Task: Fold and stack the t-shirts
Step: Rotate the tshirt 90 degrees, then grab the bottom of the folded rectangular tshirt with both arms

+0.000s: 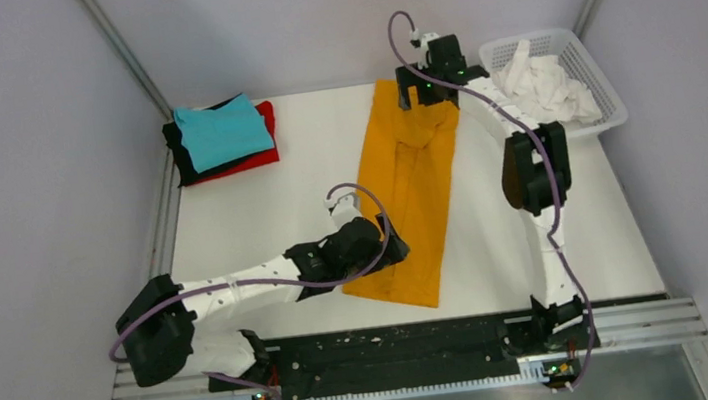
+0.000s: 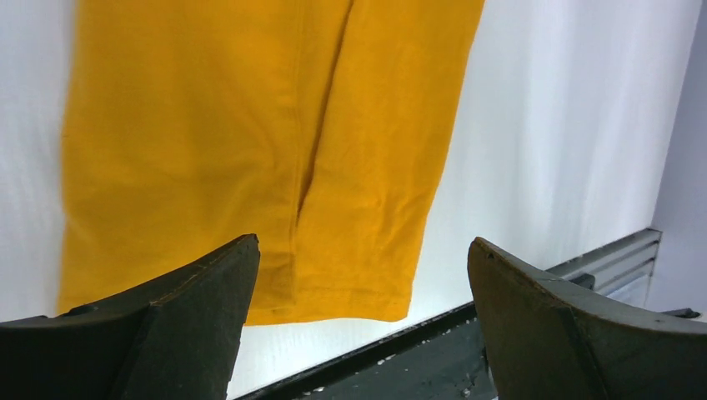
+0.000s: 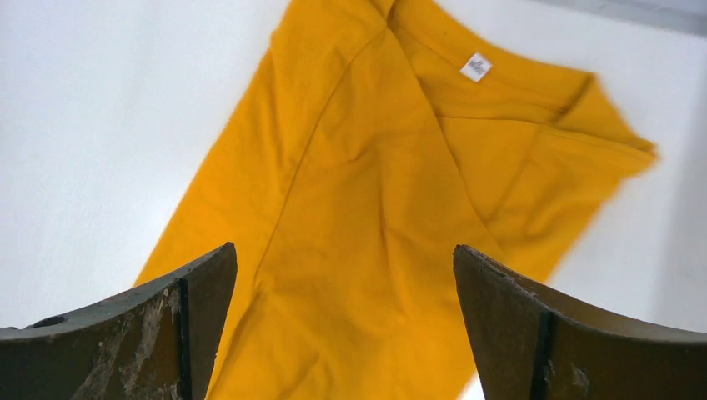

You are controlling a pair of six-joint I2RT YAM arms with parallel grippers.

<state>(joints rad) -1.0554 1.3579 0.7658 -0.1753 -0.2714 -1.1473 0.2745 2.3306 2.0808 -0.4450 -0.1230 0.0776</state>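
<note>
- Left gripper (image 1: 391, 246) hovers over the near-left edge of the mustard-orange shirt (image 1: 410, 194), by the hem. Its fingers are spread wide and hold nothing. In the left wrist view the hem shows in the gap between them.
- Mustard-orange shirt lies flat on the table (image 1: 261, 211) as a long narrow strip, set slightly aslant. Hem is at the near end and collar at the far end. The sides are folded in, with a fold edge running down its length.
- Right gripper (image 1: 428, 91) sits over the shirt's far end at the collar. The jaws are parted and empty, with the neck label visible beyond them in the wrist view.
- White basket (image 1: 610, 100), holding white cloth (image 1: 549, 87), stands just right of the shirt's far end.
- Folded stack lies well left of the shirt's far end, with teal (image 1: 222, 134) on top over black (image 1: 179, 154) and red (image 1: 268, 139).
- Judgement: the lengthwise folds look done, so the crosswise fold is the step in hand.
- Next move likely calls for pinching all layers at one end, carrying that end squarely over the other, then moving the packet onto the stack.
</note>
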